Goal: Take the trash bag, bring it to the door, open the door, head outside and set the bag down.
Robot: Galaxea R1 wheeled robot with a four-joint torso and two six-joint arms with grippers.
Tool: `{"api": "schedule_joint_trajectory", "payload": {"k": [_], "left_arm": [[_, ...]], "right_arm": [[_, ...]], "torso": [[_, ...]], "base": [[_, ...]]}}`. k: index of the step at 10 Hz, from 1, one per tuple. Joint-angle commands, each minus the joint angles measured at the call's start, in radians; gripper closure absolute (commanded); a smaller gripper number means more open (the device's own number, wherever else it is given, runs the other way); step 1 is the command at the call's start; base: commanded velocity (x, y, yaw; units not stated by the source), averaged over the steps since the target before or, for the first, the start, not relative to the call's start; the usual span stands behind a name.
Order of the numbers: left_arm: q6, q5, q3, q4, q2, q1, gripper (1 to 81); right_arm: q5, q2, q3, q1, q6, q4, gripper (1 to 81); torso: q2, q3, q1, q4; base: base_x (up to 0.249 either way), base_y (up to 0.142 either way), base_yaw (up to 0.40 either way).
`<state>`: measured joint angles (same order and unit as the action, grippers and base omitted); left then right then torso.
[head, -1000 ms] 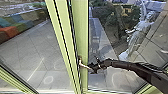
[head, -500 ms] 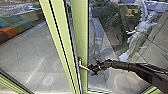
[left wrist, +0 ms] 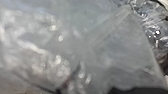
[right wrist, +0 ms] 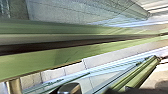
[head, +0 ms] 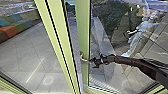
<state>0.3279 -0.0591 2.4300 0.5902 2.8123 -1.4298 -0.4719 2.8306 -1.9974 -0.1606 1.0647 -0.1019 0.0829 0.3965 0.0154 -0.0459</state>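
While the right gripper (head: 91, 60) sits beside the lever handle (head: 82, 57), the glass door (head: 83, 37) has come away from the green frame post (head: 61, 30). Half a second ago the two stood close together; now a narrow strip shows between them, with more of it than in the earlier head views. The opening step seems properly under way, though that gap looks far too thin to drive through, and a slip off the handle could let it close.

From the head view come the paved yard (head: 30, 55) and a row of coloured blocks (head: 15, 24) along its edge. Close up, the right wrist view adds a metal stem (right wrist: 14, 86) on the door's green edge. The left wrist view gives the trash bag (left wrist: 105, 45), translucent and crumpled, near that wrist, so it is probably being carried. How far either gripper is open, and whether one has firm hold of anything, cannot be told.
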Motion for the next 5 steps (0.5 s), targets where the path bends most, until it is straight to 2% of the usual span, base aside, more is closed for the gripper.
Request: {"api": "schedule_joint_trajectory", "payload": {"k": [1, 5], "left_arm": [[-0.001, -0.099, -0.005, 0.003, -0.016, 0.001, 81.1], [0.0, -0.097, -0.005, 0.003, -0.014, -0.004, 81.1]], "right_arm": [[-0.027, -0.116, -0.105, 0.19, 0.07, 0.014, 1.0], [-0.028, -0.176, -0.093, 0.193, 0.069, 0.013, 1.0]], "torso": [[0.0, 0.0, 0.0, 0.0], [0.0, 0.0, 0.001, 0.0]], "base": [[0.0, 0.0, 0.0], [0.0, 0.0, 0.0]]}}
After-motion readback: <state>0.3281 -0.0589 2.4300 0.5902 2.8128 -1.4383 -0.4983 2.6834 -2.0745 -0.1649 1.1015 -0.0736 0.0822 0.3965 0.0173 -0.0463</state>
